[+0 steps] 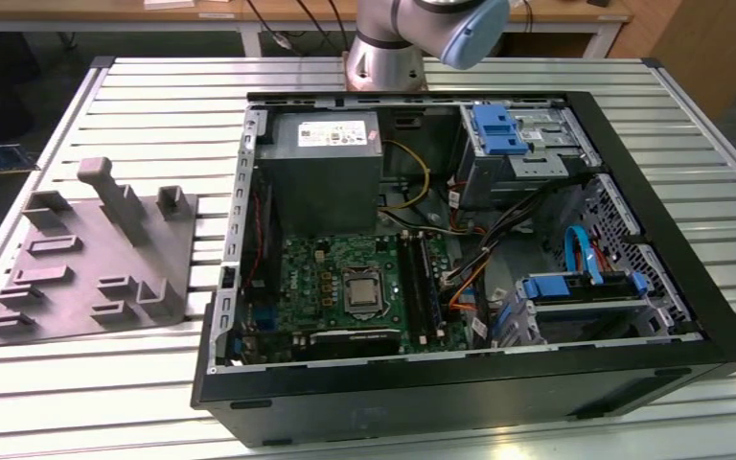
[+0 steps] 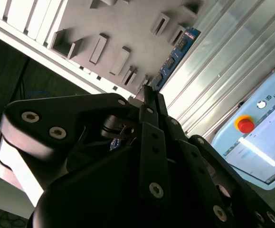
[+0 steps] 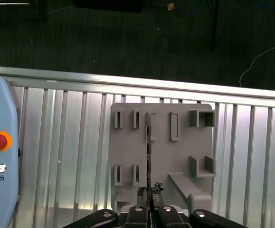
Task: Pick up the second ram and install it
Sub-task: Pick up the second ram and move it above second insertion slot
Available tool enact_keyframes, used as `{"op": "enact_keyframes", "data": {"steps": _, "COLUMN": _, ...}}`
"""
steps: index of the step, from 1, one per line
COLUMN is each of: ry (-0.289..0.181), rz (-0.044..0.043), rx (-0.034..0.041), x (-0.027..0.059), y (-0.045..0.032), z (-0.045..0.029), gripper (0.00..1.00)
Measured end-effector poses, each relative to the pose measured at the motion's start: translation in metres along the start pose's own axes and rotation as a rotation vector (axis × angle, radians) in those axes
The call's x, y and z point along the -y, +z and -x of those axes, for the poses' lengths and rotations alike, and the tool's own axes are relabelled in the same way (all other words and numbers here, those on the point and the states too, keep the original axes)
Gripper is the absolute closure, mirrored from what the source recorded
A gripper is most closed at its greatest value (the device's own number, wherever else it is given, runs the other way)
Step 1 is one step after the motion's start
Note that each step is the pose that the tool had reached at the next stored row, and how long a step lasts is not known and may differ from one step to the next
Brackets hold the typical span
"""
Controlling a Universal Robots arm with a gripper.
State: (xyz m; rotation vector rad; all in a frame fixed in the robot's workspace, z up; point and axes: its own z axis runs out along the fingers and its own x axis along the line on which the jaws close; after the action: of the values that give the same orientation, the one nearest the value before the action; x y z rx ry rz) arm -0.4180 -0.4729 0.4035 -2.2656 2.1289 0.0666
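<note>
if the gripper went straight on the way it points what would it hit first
Probably the grey holder tray, straight ahead of the gripper in the first wrist view. The second ram clamped edge-on in the gripper sticks out in front, so it would touch the tray first. The gap is unclear.
</note>
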Motion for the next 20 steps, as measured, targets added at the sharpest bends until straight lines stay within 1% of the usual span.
{"op": "enact_keyframes", "data": {"steps": 4, "ry": 0.000, "rz": 0.0001, "rx": 0.0000, "x": 0.0090, "y": -0.0001, "z": -0.0006, "gripper": 0.86}}
{"op": "enact_keyframes", "data": {"steps": 11, "ry": 0.000, "rz": 0.0001, "rx": -0.0001, "x": 0.0217, "y": -0.0002, "z": -0.0014, "gripper": 0.86}}
{"op": "enact_keyframes", "data": {"steps": 20, "ry": 0.000, "rz": 0.0000, "rx": -0.0002, "x": 0.0346, "y": -0.0003, "z": -0.0021, "gripper": 0.86}}
